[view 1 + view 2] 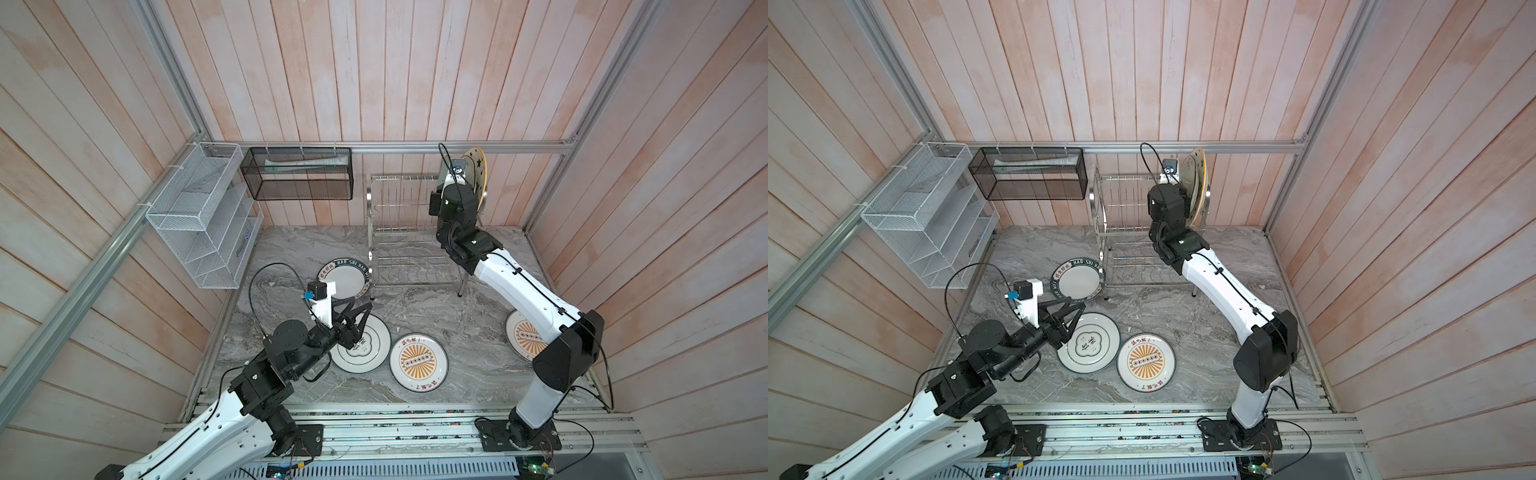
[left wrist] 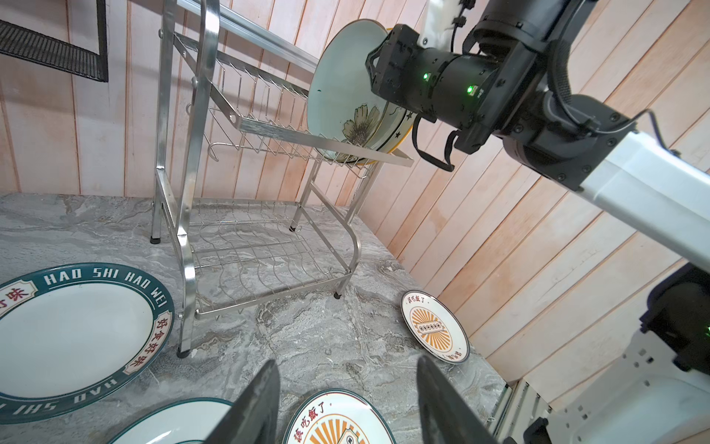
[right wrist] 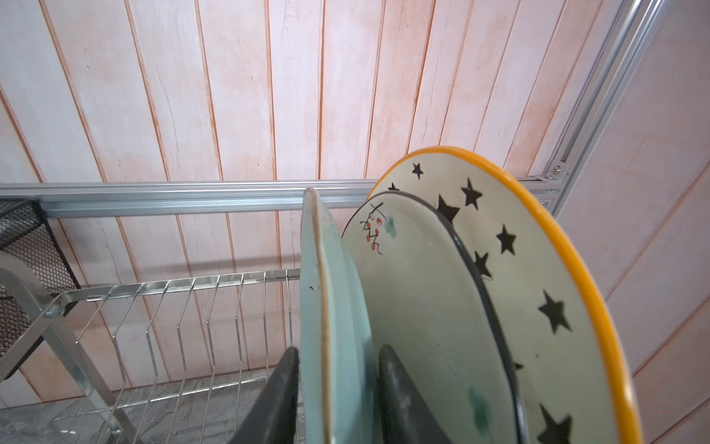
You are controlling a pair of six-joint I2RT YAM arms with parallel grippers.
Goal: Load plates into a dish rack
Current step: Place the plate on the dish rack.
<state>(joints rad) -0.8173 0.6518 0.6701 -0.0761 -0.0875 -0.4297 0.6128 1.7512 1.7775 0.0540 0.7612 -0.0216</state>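
Note:
The steel dish rack [image 1: 399, 232] [image 2: 246, 130] stands at the back of the marble table. Three plates stand on edge in its upper tier: a pale green plate [image 3: 338, 307], a cream floral one [image 3: 418, 288] and a black-starred, gold-rimmed one [image 3: 538, 269]. My right gripper [image 3: 340, 350] straddles the pale green plate's rim, open, with a thin gap at one finger. Flat on the table lie a green-lettered plate [image 1: 345, 280], a quatrefoil plate [image 1: 370, 345] and two sunburst plates [image 1: 417, 361] [image 1: 521, 336]. My left gripper [image 2: 347, 365] hovers open and empty above the quatrefoil plate's far edge.
A white mesh organizer [image 1: 199, 232] and a black mesh basket [image 1: 299, 174] hang on the walls left of the rack. The rack's lower tier [image 2: 253, 261] holds nothing. The right arm [image 1: 519, 286] stretches over the right-hand sunburst plate.

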